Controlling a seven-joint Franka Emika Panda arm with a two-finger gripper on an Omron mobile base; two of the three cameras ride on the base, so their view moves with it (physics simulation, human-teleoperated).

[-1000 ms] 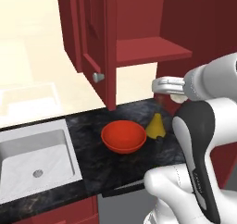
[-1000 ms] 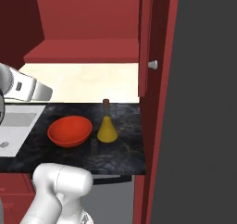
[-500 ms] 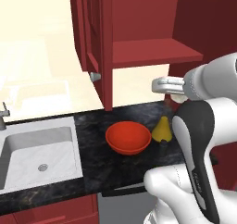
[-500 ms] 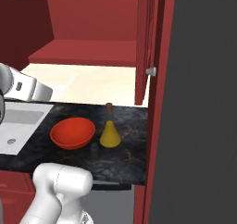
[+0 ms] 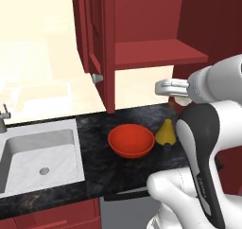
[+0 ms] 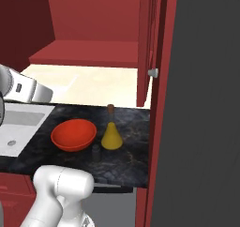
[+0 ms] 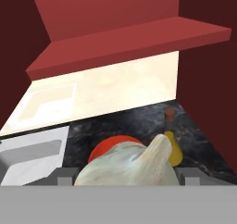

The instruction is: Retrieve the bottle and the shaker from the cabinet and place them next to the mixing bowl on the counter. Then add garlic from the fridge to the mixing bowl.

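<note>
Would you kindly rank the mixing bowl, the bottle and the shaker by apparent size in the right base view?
1. mixing bowl, widest.
2. bottle, taller than the bowl but slimmer overall.
3. shaker, clearly smallest, though slightly nearer the camera.

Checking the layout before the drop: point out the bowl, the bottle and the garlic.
bowl (image 6: 73, 134): right base view, on its inner floor.
bottle (image 6: 111, 137): right base view, on its yellow cone base.
garlic (image 7: 132, 166): hand view, on the bulb's front.
</note>
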